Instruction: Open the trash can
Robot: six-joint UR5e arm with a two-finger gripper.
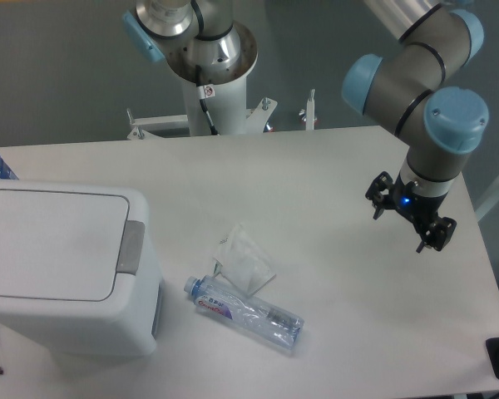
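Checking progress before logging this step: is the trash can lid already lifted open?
No, the trash can has its lid lying flat and closed.

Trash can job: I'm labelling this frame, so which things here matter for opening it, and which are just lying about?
For the job:
- trash can, lid down
- its grey latch tab
- end effector, far off to the side, holding nothing

Just lying about:
- plastic bottle, on its side
- crumpled clear wrapper
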